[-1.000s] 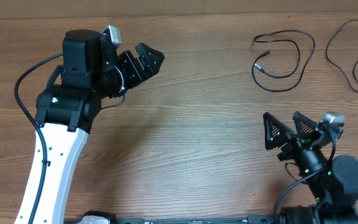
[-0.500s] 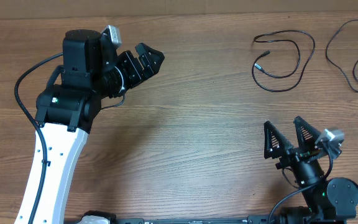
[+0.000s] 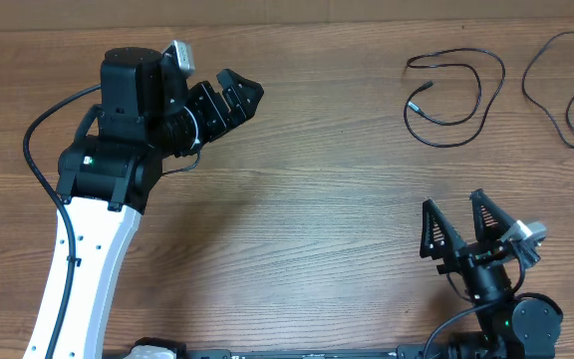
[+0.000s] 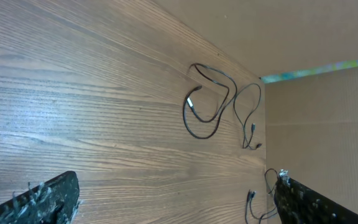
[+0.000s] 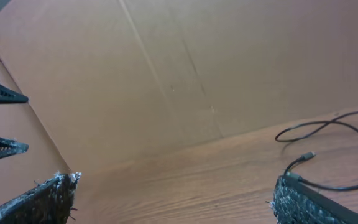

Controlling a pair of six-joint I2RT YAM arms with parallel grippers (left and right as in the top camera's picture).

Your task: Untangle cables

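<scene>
Cables [image 3: 427, 86], three, lie separate on the table [image 3: 317, 199]; left gripper [image 3: 242, 88] and right gripper [image 3: 451, 199] both gape wide, empty.

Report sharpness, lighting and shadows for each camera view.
Overhead: even light, faint shadows, looped cable and second cable both sharp. Left wrist: tilted frame, table grain crisp, left gripper's fingers soft at the corners. Right wrist: mostly cardboard wall, right gripper's fingers blurred.

I work at a robot test bench of the kind found in a lab. My left arm [image 3: 88, 249] and right arm [image 3: 511, 319] rise from the near edge of a wood-grain table [image 3: 317, 229]. Plain brown cardboard walls [image 5: 229, 56] screen the table's far side.
</scene>
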